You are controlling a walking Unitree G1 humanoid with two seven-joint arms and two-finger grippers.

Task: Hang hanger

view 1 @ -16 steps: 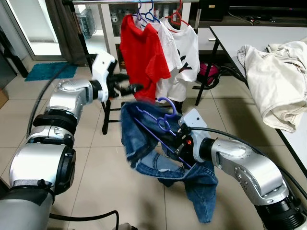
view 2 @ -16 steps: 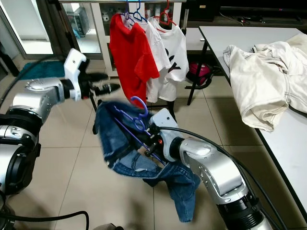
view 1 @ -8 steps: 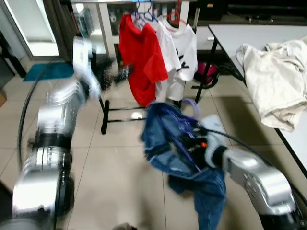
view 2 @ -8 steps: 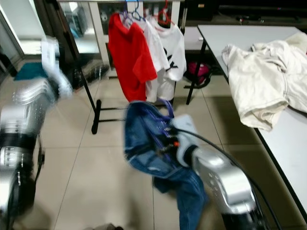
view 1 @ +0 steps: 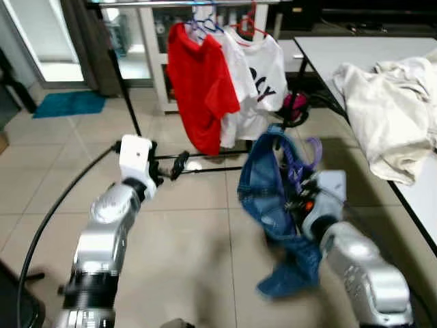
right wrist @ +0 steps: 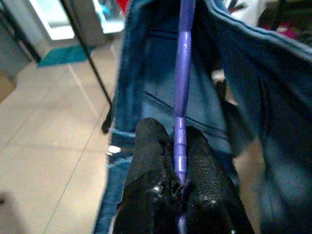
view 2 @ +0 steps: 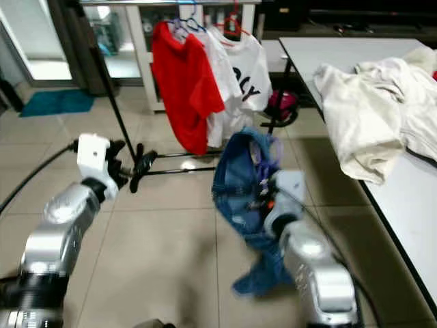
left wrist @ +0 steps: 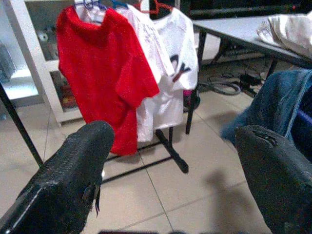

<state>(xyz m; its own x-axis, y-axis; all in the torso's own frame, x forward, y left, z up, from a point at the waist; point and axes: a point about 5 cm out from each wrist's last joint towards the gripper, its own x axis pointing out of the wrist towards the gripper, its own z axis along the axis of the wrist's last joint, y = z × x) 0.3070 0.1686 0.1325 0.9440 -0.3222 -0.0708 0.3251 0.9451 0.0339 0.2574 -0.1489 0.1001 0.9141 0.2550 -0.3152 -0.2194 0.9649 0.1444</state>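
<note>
— Where is the purple plastic hanger (right wrist: pixel 183 73) at this moment?

— Pinched between the two black fingers (right wrist: pixel 148 161) of the right hand (right wrist: pixel 178 185), which are closed tight on its thin bar. A pair of blue denim jeans (view 1: pixel 270 188) is draped over it and droops toward the beige tiled floor (view 1: pixel 184 246). The hanger's hook (view 1: pixel 311 149) pokes up beside the denim, well below the rail.

— And the left hand (left wrist: pixel 173 161)?

— Held out low over the tiles, fingers spread wide apart and gripping nothing. It points toward the black metal clothes rack (view 1: pixel 123 89).

— What hangs on that rack?

— A red T-shirt (view 1: pixel 198 82) on the robot's left, and just beside it a plain white T-shirt, then a white T-shirt with black lettering (view 1: pixel 263 68), each on its own hanger.

— Anything to the right?

— A white tabletop (view 1: pixel 328 48) carrying a crumpled cream garment (view 1: pixel 382 109). A teal floor mat (view 1: pixel 68 104) lies off to the far left.
</note>
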